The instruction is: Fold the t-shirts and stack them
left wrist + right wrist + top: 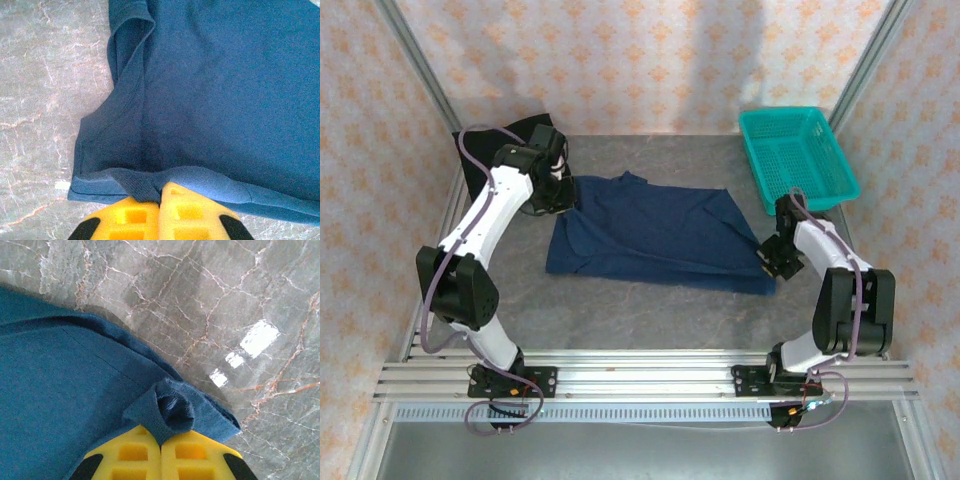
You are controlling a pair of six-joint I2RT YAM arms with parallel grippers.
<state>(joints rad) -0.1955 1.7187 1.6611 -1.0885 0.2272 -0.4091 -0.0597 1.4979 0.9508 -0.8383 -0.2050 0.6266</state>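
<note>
At the far left corner of the table [650, 310], behind the left arm, a black t-shirt [490, 150] is seen lying in a flat, neat square, touched by neither arm. Just to its right, the left claw [560, 196] is found at the far left edge of the navy t-shirt [660, 235]. In the left wrist view its yellow fingers [135, 215] are pressed together on a small pinch of that hem, with the rest of the cloth spread away in front of them.

The navy t-shirt is laid flat in the middle of the table, its long axis running left to right between the two arms. No print is seen on the side turned up.

At the near right corner of the cloth the right claw [775, 262] is placed. In the right wrist view it is clamped on a bunched tip of blue fabric, with bare table beyond it. Further right and farther back, a teal basket [795, 155] is set well apart from the shirt.

So the shirt is held at opposite ends: it lies to the right of the left claw and to the left of the right claw. Any fold is judged to turn on both ends being carried together across the short axis. The black t-shirt is nearer to the left arm.
</note>
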